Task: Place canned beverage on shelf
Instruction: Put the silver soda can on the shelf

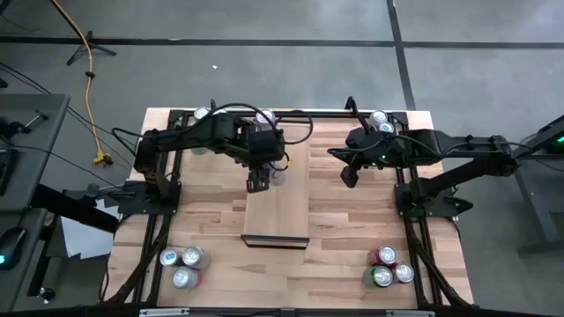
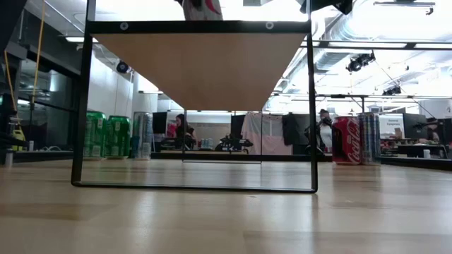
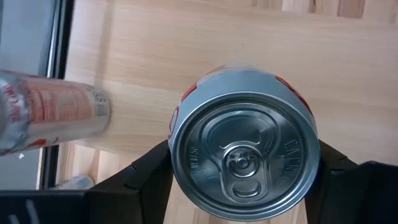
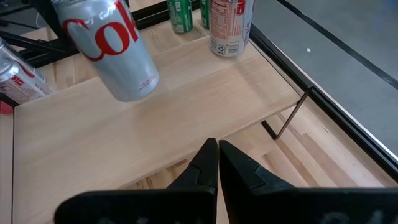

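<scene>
I have the silver can (image 3: 244, 148) clamped in my left jaws (image 1: 259, 180), a dark finger (image 3: 146, 171) pressed on either side of it, held above the middle of the shelf (image 1: 277, 207). My worry is the other silver can (image 3: 53, 115) already standing on the board close by: if I come down off line, mine could clip it and knock it over. The board is narrow too (and it stands raised on a thin dark frame above the desk (image 1: 335, 255)), so a can let go near an edge or at a tilt could roll off. My left arm reaches in from its side of the desk, wrist bent downward over the can's lid. My right jaws (image 4: 217, 155) hang closed and empty just beside the shelf, waiting.
</scene>
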